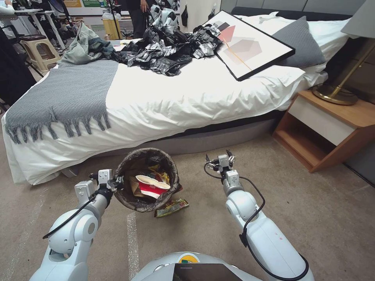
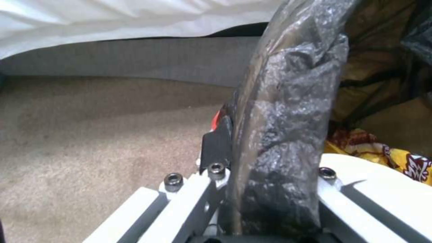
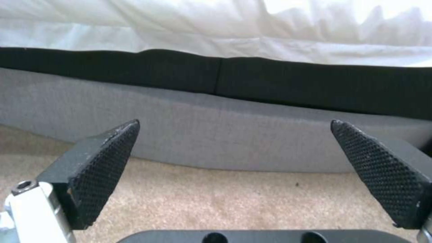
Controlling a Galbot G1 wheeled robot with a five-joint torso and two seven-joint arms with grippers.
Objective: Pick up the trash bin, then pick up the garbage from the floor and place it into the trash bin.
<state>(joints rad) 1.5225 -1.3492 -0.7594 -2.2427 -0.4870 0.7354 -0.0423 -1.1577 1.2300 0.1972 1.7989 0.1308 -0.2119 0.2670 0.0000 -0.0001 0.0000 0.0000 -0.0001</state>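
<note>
The left gripper (image 1: 117, 182) is clamped on the rim of the trash bin (image 1: 129, 199), at the side of the bin farthest from the nightstand (image 1: 332, 128). From its wrist you can see the dark liner (image 2: 279, 135) bunched between the jaws, so it pinches plastic and rim together. That grip seems meant to keep the bin upright with its mouth open, and it does hang tipped a little toward the robot.

Inside the bin lie a red-and-white paper cup (image 1: 152, 185), a tan paper bag (image 1: 136, 188) and some yellow wrappers (image 1: 160, 176). One more snack wrapper (image 1: 172, 207) lies on the carpet (image 1: 304, 218), just beside the bin and partly under its edge, so I'd judge the job not quite finished.

The right gripper (image 1: 220, 159) hangs empty with its fingers (image 3: 103, 168) spread wide, off to the bin's nightstand side and facing the bed (image 1: 175, 101) base, probably ready to reach for that last piece.
</note>
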